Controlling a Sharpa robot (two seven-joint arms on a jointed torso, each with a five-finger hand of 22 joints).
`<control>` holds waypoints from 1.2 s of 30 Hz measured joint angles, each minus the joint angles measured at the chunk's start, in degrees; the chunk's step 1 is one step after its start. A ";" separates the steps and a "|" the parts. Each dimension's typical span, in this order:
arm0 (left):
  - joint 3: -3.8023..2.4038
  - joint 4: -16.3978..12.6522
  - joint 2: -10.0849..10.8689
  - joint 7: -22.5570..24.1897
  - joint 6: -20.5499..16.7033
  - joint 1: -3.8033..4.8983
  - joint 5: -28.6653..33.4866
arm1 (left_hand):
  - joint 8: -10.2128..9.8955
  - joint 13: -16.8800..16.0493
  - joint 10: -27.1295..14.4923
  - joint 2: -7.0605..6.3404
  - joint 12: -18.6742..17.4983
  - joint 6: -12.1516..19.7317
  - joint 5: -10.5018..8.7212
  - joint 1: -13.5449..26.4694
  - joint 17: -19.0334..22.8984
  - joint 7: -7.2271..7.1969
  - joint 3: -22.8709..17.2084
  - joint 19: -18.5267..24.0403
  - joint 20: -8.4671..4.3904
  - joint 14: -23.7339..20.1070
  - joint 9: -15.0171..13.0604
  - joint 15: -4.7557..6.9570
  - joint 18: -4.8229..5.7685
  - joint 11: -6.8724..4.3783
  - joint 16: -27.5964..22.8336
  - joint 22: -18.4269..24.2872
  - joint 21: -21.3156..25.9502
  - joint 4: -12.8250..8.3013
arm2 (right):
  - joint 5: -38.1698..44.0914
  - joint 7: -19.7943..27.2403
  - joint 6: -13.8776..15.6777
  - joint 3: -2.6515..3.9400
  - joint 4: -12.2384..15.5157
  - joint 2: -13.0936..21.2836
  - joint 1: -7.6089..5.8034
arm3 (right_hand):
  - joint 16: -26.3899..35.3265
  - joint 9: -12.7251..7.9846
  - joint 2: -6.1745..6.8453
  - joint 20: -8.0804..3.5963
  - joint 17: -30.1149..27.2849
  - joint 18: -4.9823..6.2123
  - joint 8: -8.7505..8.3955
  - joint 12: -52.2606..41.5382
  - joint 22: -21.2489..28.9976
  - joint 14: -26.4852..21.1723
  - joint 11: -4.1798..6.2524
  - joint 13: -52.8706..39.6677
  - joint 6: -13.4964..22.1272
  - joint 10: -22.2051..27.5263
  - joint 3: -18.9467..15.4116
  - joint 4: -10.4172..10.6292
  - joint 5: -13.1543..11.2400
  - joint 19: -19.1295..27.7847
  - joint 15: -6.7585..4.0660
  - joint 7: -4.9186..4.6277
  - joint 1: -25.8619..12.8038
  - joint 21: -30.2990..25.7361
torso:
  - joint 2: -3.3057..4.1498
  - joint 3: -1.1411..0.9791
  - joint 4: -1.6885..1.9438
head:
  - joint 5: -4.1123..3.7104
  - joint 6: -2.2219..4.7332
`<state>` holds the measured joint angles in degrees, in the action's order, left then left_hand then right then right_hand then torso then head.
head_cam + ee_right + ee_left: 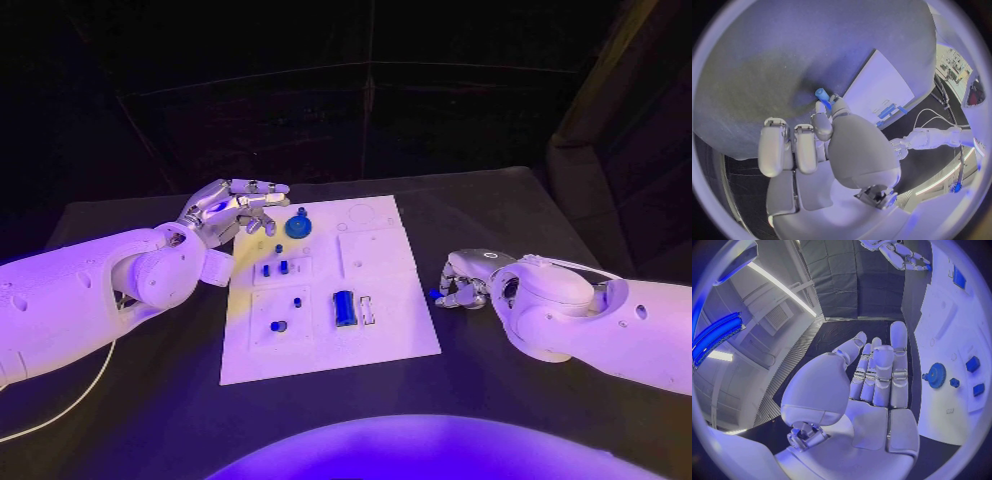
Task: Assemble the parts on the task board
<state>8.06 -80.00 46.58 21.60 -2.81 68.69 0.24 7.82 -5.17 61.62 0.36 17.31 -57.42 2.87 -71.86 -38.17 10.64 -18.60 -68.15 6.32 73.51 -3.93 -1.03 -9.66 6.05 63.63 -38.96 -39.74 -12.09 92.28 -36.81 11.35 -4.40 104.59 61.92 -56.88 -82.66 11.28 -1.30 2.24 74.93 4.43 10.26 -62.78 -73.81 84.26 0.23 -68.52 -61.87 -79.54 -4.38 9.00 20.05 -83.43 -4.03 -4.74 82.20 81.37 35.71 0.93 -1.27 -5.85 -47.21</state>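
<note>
Right hand [826,125] pinching small blue part [821,93], task board [382,250] unlabelled

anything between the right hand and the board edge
No: in the head view the right hand, pinching a small blue part, sits off the task board, with bare black table between.

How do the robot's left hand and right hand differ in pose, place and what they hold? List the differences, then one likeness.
The left hand is part open with fingers close together, holding nothing; the right hand pinches a small blue part. The left hand hovers at the task board's far left corner; the right hand hovers above the black table beside the board. Both are silver.
</note>
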 measured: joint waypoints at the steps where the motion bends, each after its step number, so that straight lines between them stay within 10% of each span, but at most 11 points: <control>1: 0.00 0.00 -0.01 -0.01 0.02 0.00 0.00 | 0.00 0.00 0.00 0.00 0.00 0.00 0.00 0.00 0.00 0.00 0.00 0.00 0.00 0.00 0.00 0.00 0.00 0.00 0.00 0.00 0.00 0.00 | -0.96 -0.05 0.65 -0.09 0.45 0.50 0.06 | -0.43 -0.01 1.51 -0.01 0.00 -0.05 -0.07 -0.37 -0.30 0.08 0.09 -0.10 -0.53 -0.12 0.94 1.21 2.47 -0.02 -0.13 0.13 -1.47 0.23 | 0.01 0.00 0.00 | -0.03 0.02; 6: 0.01 0.01 -0.04 -0.06 0.08 -0.03 0.00 | 0.00 0.00 0.00 0.00 0.00 0.00 0.00 0.00 0.00 0.00 0.00 0.00 0.00 0.00 0.00 0.00 0.00 0.00 0.00 0.00 0.00 0.00 | -4.92 -0.09 3.76 -0.29 2.48 2.56 0.31 | -0.87 -0.32 5.89 -0.33 0.00 -0.92 -0.66 -1.07 -0.92 0.09 0.08 -1.11 -1.58 -0.74 7.28 4.23 6.23 -0.33 -0.31 0.30 -3.44 0.51 | 0.03 0.01 0.03 | -0.03 -0.04; 14: 0.01 0.02 -0.03 -0.11 0.13 -0.03 0.00 | 0.00 0.00 0.00 0.00 0.00 0.00 0.00 0.00 0.00 0.00 0.00 0.00 0.00 0.00 0.00 0.00 0.00 0.00 0.00 -0.01 0.00 0.00 | -8.99 0.63 9.59 -0.22 5.30 3.97 0.23 | -1.09 -0.36 8.73 -0.32 -0.01 -0.91 -1.00 -1.67 -1.14 0.09 0.28 -1.70 -2.34 -1.34 12.72 5.28 7.02 -0.33 -0.30 0.49 -3.73 0.66 | 0.07 0.03 0.05 | 0.42 -0.14; 36: 0.01 -0.20 -0.13 -0.19 0.23 -0.04 0.00 | 0.00 -0.05 0.00 0.00 0.22 0.21 0.00 0.00 -0.01 -0.21 0.16 0.00 0.00 0.00 0.00 0.00 0.00 0.00 0.00 0.04 0.00 0.16 | -16.09 2.23 14.62 -0.21 3.81 -5.95 0.21 | -1.70 -0.06 10.46 -0.32 -0.02 -0.90 -1.34 -3.56 -1.12 0.09 0.48 -3.10 -3.82 -2.37 14.96 5.69 8.58 -0.33 -0.30 0.65 -6.53 1.20 | 0.11 0.09 0.17 | 2.07 -0.35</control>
<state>8.07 -80.20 46.45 21.42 -2.57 68.65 0.24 7.81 -5.21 61.62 0.36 17.53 -57.21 2.87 -71.86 -38.18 10.43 -18.44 -68.14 6.32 73.51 -3.93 -1.03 -9.66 6.05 63.64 -38.91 -39.73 -11.92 76.20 -34.58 25.98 -4.61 108.40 55.97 -56.67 -84.36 11.22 9.16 1.92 74.92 3.53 8.92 -66.34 -74.94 84.35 0.72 -71.62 -65.69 -81.90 10.58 14.69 28.62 -83.76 -4.32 -4.09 75.67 82.57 35.82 1.02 -1.10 -3.78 -47.55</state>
